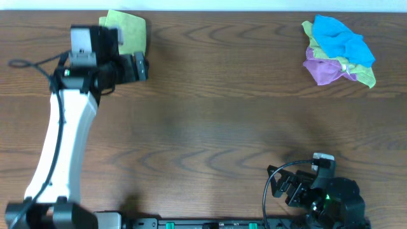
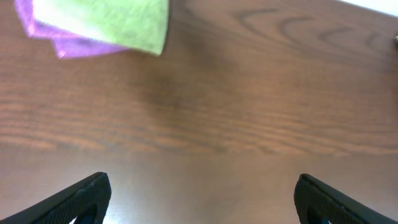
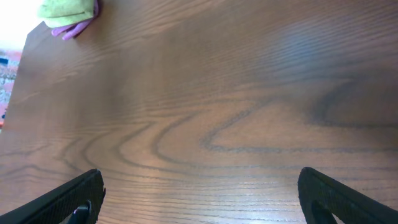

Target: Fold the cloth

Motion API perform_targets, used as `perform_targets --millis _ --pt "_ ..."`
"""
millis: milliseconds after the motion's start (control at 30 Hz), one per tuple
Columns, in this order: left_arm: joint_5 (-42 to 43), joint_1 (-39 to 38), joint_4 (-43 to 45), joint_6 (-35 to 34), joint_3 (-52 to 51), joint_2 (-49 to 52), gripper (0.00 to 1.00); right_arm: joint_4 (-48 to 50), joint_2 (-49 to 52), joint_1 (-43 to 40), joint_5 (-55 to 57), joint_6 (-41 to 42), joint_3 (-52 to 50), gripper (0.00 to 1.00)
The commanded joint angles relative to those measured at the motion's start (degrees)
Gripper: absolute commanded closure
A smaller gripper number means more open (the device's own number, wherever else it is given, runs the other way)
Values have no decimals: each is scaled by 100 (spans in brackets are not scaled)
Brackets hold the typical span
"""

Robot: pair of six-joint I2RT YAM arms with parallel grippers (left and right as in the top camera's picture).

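A folded green cloth lies at the table's far left, on top of a folded purple cloth; the green one also shows in the left wrist view and far off in the right wrist view. A heap of unfolded cloths, blue, green and purple, lies at the far right. My left gripper is open and empty, just right of and below the folded stack. My right gripper is open and empty near the front edge.
The brown wooden table spans the view. A black cable loops by the left arm. The table's left edge shows in the right wrist view.
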Motion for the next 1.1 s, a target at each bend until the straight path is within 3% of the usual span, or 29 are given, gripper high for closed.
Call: perform_targets --millis 0,300,700,1067 --pt "-350 7 181 131 -546 -595 4 -9 -42 -35 63 79 -7 1" --pt "-540 7 439 389 -1910 -2280 4 -7 -42 -35 63 79 -7 1" --pt "-885 9 546 577 -4360 -5462 4 -9 -42 -35 63 79 -7 1" --pt "-1604 24 341 575 -5713 -7208 5 -9 -42 -35 63 79 -7 1"
